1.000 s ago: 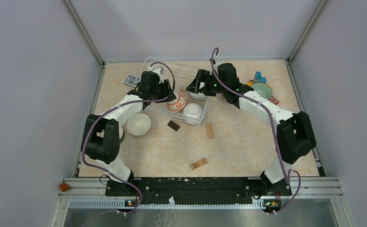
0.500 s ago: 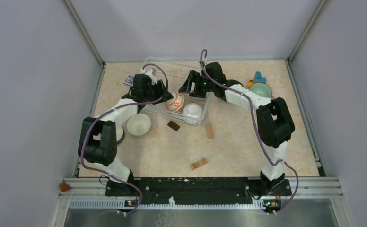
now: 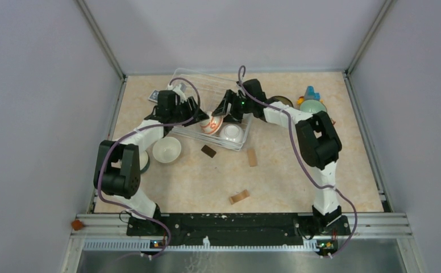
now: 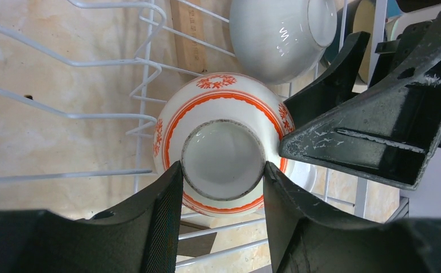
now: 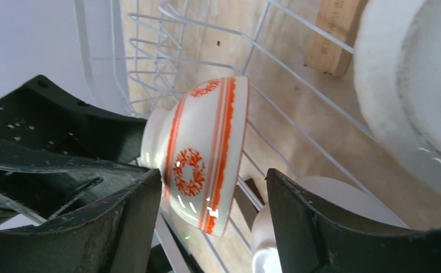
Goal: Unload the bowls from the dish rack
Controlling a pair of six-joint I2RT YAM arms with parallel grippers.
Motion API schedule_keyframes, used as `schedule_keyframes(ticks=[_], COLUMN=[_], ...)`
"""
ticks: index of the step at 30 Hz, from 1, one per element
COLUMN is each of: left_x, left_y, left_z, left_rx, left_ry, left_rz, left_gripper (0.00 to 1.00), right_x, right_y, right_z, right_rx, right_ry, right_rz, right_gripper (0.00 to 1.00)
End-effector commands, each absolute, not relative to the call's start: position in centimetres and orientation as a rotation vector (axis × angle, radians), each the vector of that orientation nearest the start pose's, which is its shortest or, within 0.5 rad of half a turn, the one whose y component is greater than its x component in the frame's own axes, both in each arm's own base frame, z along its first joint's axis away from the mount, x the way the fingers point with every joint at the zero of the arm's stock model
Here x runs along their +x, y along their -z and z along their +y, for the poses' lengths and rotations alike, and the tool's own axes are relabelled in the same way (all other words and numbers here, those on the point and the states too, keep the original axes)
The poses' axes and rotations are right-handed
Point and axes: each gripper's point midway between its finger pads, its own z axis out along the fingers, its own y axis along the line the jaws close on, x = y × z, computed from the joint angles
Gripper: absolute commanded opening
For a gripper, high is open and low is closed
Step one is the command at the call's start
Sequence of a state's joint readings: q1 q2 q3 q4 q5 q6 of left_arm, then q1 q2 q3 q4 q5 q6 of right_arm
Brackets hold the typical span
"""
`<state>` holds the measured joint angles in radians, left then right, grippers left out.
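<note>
At the dish rack [image 3: 207,78], the left pincer holds the orange-patterned bowl [image 4: 221,96] tilted. The left fingers [image 4: 161,222] hug its foot ring, clamped on it. The right fingers [image 5: 320,227] stand apart around its body. Best one arm lifts it straight up, clear of the wires.

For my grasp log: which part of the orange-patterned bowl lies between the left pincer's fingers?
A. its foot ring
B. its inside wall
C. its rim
A: the left wrist view shows the foot ring of the orange-patterned bowl between the fingers of the left pincer.
</note>
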<state>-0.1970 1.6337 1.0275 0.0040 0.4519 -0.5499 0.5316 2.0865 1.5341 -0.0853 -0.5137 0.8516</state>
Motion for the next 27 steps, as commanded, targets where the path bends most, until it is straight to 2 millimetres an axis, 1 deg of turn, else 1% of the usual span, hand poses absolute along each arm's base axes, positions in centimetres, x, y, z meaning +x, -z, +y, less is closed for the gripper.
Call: schedule_keyframes(ticks=[1, 3, 5, 6, 8, 10, 12, 14, 15, 18, 22, 25, 27], left_x=[41.7, 41.6, 41.5, 41.4, 41.3, 41.3, 41.0, 40.7, 40.5, 39.9, 39.5, 39.3, 39.0], left_y=[-15.1, -15.0, -15.2, -15.3, -15.5, -15.8, -16.3, -16.7, -16.9, -17.4, -18.4, -19.5, -20.3], left_z=[-18.6, -18.6, -18.6, -18.6, -18.3, -18.0, -17.8, -17.7, -17.7, -17.4, -16.9, -16.4, -16.1], left_rx=[-0.089, -0.091, -0.09, -0.086, -0.088, -0.096, -0.098, -0.105, -0.104, -0.112, -0.113, -0.111, -0.106], left_ry=[0.974, 0.974, 0.974, 0.974, 0.959, 0.937, 0.927, 0.927, 0.93, 0.922, 0.89, 0.862, 0.845], left_rz=[2.158, 2.159, 2.155, 2.152, 2.143, 2.129, 2.114, 2.096, 2.088, 2.066, 2.044, 2.021, 2.001], left_gripper=[0.33, 0.34, 0.35, 0.36, 0.43, 0.51, 0.56, 0.6, 0.62, 0.65, 0.67, 0.69, 0.71], right_x=[42.4, 42.3, 42.2, 42.1, 42.1, 42.2, 42.2, 42.2, 42.2, 42.1, 42.2, 42.2, 42.2], right_y=[-16.3, -16.9, -17.2, -17.4, -17.2, -16.9, -16.7, -16.5, -16.5, -16.5, -16.6, -17.5, -18.7], right_z=[39.4, 39.7, 39.8, 39.9, 39.8, 39.7, 39.7, 39.7, 39.7, 39.8, 39.8, 40.1, 40.3], right_rx=[0.067, 0.079, 0.077, 0.074, 0.078, 0.079, 0.079, 0.075, 0.074, 0.068, 0.067, 0.052, 0.026], right_ry=[-1.489, -1.549, -1.599, -1.614, -1.618, -1.623, -1.636, -1.646, -1.649, -1.663, -1.67, -1.7, -1.725], right_rz=[2.304, 2.282, 2.26, 2.253, 2.253, 2.256, 2.252, 2.251, 2.25, 2.247, 2.242, 2.217, 2.195], right_gripper=[0.64, 0.58, 0.47, 0.45, 0.41, 0.3, 0.19, 0.1, 0.07, 0.01, 0.0, 0.0, 0.0])
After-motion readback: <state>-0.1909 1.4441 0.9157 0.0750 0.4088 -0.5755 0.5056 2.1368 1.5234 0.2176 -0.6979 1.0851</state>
